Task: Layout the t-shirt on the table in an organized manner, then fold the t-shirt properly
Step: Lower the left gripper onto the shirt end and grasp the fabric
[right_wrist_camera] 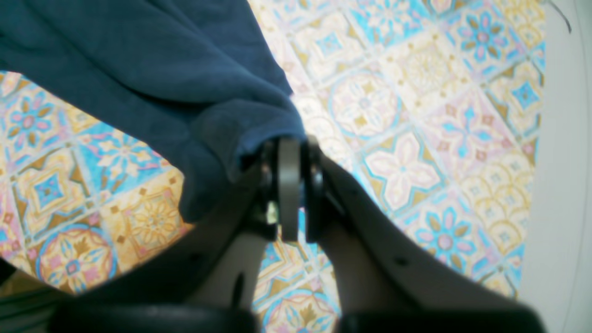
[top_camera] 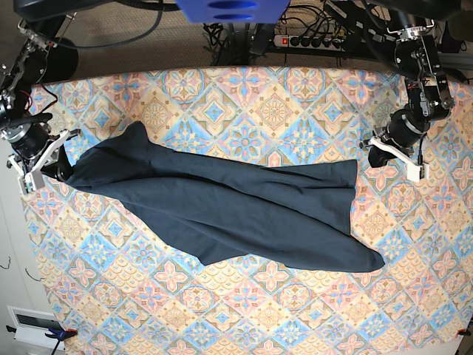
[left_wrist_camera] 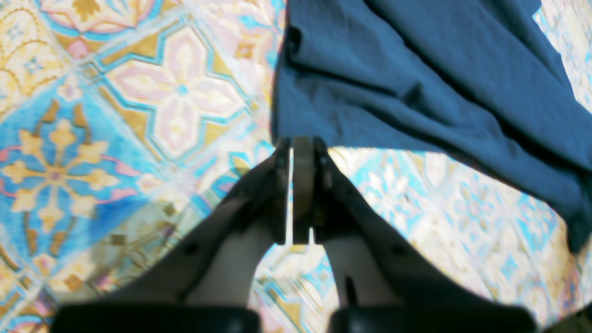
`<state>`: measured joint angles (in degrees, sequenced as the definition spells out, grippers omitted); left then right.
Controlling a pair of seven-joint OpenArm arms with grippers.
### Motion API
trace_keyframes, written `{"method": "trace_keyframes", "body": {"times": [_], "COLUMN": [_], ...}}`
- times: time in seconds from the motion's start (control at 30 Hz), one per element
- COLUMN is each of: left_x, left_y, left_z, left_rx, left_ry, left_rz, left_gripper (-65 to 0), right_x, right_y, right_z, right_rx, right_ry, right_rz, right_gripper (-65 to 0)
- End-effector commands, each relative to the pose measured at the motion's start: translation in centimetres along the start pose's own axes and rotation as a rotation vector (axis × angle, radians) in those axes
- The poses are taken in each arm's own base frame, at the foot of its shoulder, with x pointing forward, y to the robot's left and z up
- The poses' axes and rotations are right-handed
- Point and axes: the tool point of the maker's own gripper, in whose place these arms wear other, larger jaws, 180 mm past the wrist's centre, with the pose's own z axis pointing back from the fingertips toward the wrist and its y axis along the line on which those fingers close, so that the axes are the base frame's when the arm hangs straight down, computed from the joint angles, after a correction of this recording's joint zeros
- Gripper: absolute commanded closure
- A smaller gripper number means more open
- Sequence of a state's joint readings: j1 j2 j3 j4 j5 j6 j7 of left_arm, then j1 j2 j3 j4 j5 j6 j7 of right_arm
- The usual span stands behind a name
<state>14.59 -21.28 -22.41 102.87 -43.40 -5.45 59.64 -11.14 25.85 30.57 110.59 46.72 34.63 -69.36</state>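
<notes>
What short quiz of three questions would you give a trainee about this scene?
1. True or false: the t-shirt lies on the table folded into a neat square.
2. Choose one. Cloth is bunched at the tips of the right gripper. What does it pinch? A: an end of the t-shirt. B: a cable. C: nothing.
3. Missing word: the jaws of the left gripper, at the shirt's edge, are ____.

Key: 1 false, the shirt is stretched out and wrinkled. 2 A. 3 shut.
</notes>
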Motion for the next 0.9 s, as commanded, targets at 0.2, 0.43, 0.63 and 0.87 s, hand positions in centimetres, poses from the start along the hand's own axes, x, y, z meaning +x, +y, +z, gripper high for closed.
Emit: {"method": "trace_keyframes", "body": {"times": [0.2, 0.43, 0.63, 0.87], "left_x": [1.6, 1.1, -0.2, -2.8], "left_y": [1.6, -0.4, -0.4, -1.2], "left_z": [-3.0, -6.7, -7.8, -9.1], "left_rx": [0.063, 0.010, 0.009, -0.011], "left_ry": [-0.005, 0.070, 0.117, 0.168], "left_rz": [-0.010, -0.019, -0.006, 0.000], "left_gripper": [-14.5, -47.1, -44.1, -40.0], "right_x": [1.5, 1.5, 1.6, 1.6], "right_y": [-0.3, -0.3, -0.4, -0.4], "right_z": [0.5, 0.5, 0.6, 0.6], "right_rx": [-0.004, -0.006, -0.007, -0.008], "right_ry": [-0.045, -0.046, -0.051, -0.051], "right_rz": [0.025, 0.025, 0.024, 0.024], "right_gripper": [0.0, 0.0, 0.0, 0.0]}}
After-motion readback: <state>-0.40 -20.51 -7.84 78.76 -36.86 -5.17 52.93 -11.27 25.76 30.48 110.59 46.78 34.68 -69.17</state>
